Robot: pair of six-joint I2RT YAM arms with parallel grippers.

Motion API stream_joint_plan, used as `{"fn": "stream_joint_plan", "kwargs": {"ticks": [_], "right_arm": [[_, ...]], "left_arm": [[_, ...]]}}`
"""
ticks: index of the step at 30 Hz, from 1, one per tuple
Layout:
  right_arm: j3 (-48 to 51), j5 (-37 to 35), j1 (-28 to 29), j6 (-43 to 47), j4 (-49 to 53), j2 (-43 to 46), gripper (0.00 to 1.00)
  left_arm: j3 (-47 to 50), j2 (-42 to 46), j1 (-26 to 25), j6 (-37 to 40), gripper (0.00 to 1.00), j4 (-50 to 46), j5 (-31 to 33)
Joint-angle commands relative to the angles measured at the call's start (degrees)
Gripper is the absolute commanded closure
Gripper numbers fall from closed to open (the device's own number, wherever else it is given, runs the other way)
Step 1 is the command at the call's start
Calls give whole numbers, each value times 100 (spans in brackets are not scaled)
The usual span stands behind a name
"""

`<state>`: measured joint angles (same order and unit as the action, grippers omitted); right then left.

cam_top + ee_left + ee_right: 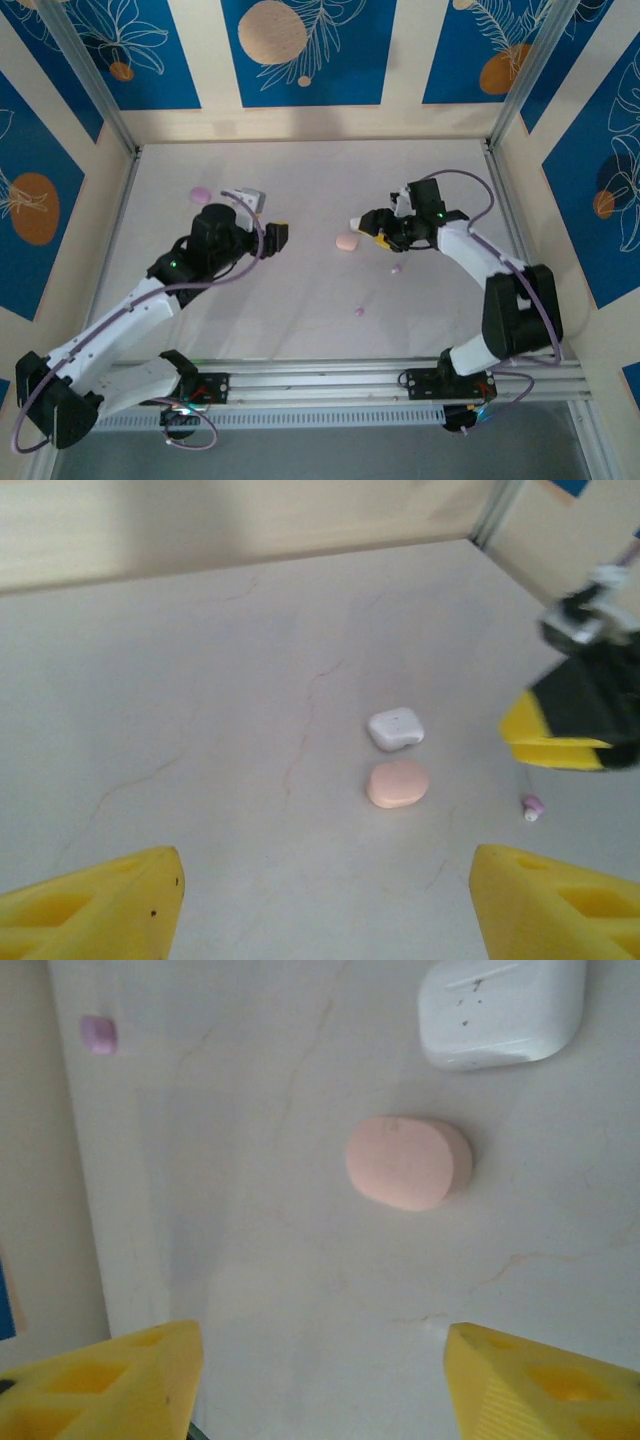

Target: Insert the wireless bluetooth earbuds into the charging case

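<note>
I am seeing the left gripper [325, 880] standing wide and empty, facing the white rounded plastic case [396, 728] and the pale pink pebble-shaped case [398, 783]. A tiny purple plastic earbud [532, 806] is lying loose just right of them. The right gripper [320, 1345] is hovering spread and empty above the pink case. I am fearing its broad jaws flicking the bud away.

On the middle of the desk [300, 340] two cases lie just beside each other between the left gripper [275, 236] and right gripper [375, 232], the rear case [355, 222] behind and slightly right of the front case [346, 242]. An earbud [395, 268] lies to their front right, a second earbud [359, 311] nearer the arm bases, and a third case [200, 193] well apart at the back left.
</note>
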<state>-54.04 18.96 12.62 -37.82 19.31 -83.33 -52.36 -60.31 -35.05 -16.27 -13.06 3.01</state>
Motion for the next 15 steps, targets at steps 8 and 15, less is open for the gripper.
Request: {"fn": "stream_joint_plan", "kwargs": {"ticks": [8, 15], "right_arm": [[862, -214, -26, -187, -109, 1802, 31], [965, -115, -43, -291, 202, 2318, 30]], "left_arm": [[-820, -1629, 1846, -1672, 19, -892, -154], [-1867, -3421, 2785, -2981, 22, -1702, 391]]}}
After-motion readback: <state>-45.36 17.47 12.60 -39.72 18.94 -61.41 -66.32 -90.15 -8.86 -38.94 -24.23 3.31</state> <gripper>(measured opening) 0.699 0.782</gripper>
